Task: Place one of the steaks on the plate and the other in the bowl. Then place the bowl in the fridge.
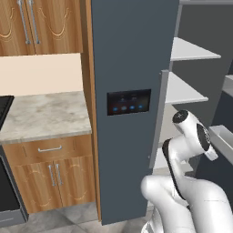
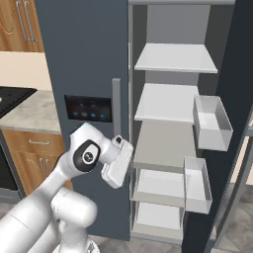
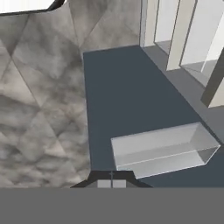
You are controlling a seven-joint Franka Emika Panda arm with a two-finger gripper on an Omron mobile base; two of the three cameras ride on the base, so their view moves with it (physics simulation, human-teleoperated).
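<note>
Your claw [image 3: 112, 180] shows as dark tips at the bottom of the hand view; you cannot tell how far apart they are, and nothing is visibly held. It faces the door bin [image 3: 164, 148] of the open fridge [image 2: 89, 54].

Wooden cabinets [image 1: 50, 175] with grey handles stand under a marbled grey surface [image 1: 45, 113], against a cream wall [image 1: 41, 73]. The floor [image 3: 39, 109] is mottled grey tile.

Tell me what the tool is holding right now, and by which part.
Nothing, as far as the pictures show: the tool points at the open fridge door and its bin, fingertips together, with no bowl or steak between them.
</note>
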